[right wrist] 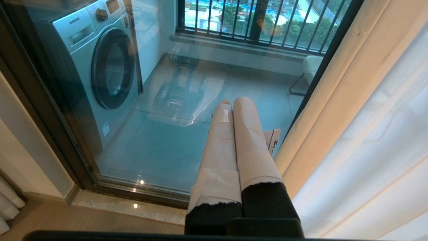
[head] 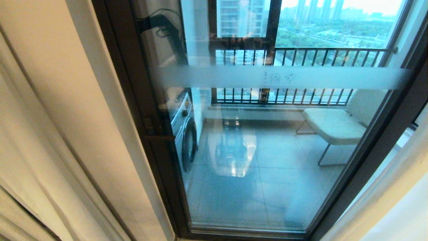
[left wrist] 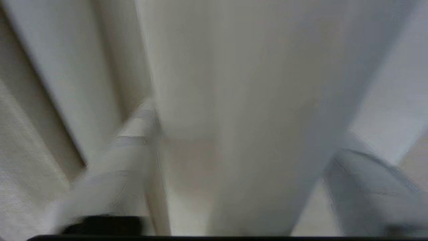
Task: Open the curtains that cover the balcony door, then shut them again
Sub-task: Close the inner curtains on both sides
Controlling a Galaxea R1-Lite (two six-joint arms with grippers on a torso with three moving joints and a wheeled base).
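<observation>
The balcony door [head: 267,160], glass in a black frame with a frosted stripe [head: 334,77], stands uncovered in the middle of the head view. The cream curtains hang at both sides, one panel at the left [head: 50,117] and one at the right [head: 378,204]. Neither arm shows in the head view. In the left wrist view my left gripper [left wrist: 249,122] is open, its taped fingers [left wrist: 127,150] spread wide around a pleat of the curtain [left wrist: 234,67]. My right gripper [right wrist: 234,100] is shut and empty, low in front of the door glass, beside the right curtain [right wrist: 334,110].
White sheer fabric [right wrist: 384,150] hangs beside the right curtain. Behind the glass are a washing machine [head: 185,134], a pale chair [head: 334,125] and a black railing [head: 301,50]. A dark handle [head: 157,135] sits on the door's left frame. A stone sill [right wrist: 133,204] runs along the door's foot.
</observation>
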